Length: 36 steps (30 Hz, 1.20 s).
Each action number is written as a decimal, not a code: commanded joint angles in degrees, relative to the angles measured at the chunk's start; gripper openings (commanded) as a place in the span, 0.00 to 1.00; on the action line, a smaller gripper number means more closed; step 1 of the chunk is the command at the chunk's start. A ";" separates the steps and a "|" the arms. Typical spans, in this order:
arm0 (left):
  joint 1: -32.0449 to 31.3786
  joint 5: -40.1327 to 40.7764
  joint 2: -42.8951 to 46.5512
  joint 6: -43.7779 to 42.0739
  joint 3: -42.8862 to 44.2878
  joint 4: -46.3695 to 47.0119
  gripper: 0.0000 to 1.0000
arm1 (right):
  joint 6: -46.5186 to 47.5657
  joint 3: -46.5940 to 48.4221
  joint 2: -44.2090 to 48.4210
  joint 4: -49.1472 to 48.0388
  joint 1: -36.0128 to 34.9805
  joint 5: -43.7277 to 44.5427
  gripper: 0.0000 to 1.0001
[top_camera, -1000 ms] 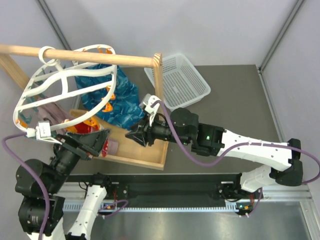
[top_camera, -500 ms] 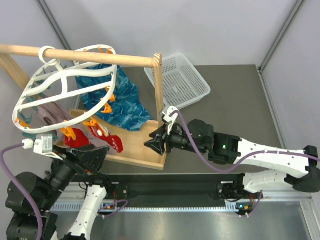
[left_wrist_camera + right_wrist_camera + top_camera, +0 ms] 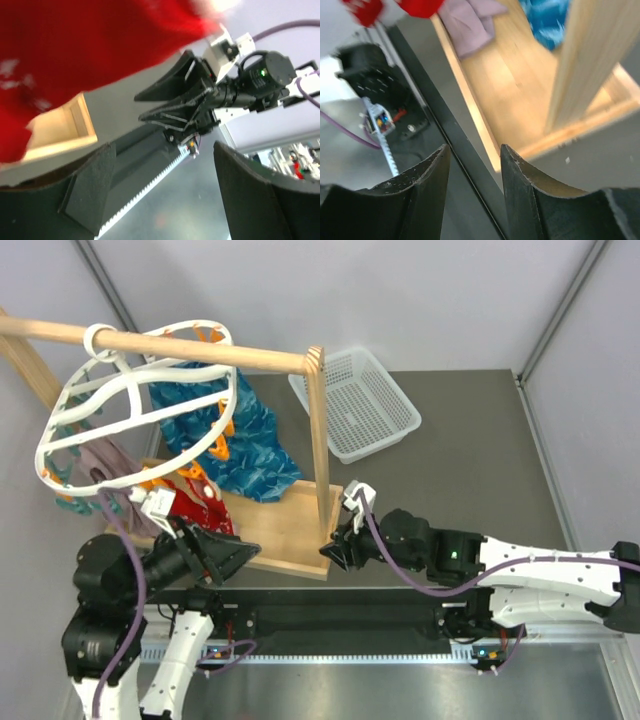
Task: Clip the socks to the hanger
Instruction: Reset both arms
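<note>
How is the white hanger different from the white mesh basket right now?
The hanger hangs by its hook from the wooden rail; the mesh basket sits on the table. The hanger is an open oval frame with cross bars; the basket is rectangular with mesh walls. The hanger carries orange clips, a teal-blue cloth and a red sock; the basket looks empty. Both are white.
</note>
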<state>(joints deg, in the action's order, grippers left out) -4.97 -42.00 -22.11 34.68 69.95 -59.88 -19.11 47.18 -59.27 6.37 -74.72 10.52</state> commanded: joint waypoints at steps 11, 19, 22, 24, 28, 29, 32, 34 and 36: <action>-10.22 5.16 -8.90 -3.82 -4.13 -2.43 0.83 | -9.27 -14.39 9.17 -5.92 1.15 9.86 0.49; -14.89 25.17 -23.06 -8.22 -0.97 -17.10 0.89 | -7.35 -12.99 7.06 -6.02 2.21 9.95 0.53; -14.89 31.52 -26.40 -4.80 2.55 -18.35 0.90 | -6.38 -12.55 8.20 -5.93 2.47 9.87 0.54; -14.89 34.52 -27.28 -0.69 3.00 -16.69 0.90 | -5.85 -12.90 9.34 -7.95 2.82 9.87 0.56; -14.89 32.69 -25.36 8.81 -2.17 -4.32 0.90 | -4.80 -13.17 10.66 -9.01 3.70 9.25 0.63; -14.80 31.12 -24.22 10.40 -7.15 5.37 0.88 | -4.71 -12.99 10.84 -8.75 4.31 9.25 0.63; -14.89 29.43 -17.55 16.03 -20.23 18.61 0.86 | -3.65 -11.59 11.36 -6.56 5.46 8.46 0.63; -14.89 29.08 -13.85 17.44 -25.37 28.30 0.86 | -3.12 -10.53 12.24 -3.92 5.55 8.28 0.64; -14.98 27.68 -14.88 16.40 -28.54 32.08 0.86 | -3.99 -10.18 13.46 -0.76 5.72 9.25 0.73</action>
<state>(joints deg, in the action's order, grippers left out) -19.88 -12.56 -36.56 47.97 44.75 -44.84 -23.66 33.41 -48.25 2.96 -69.71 19.33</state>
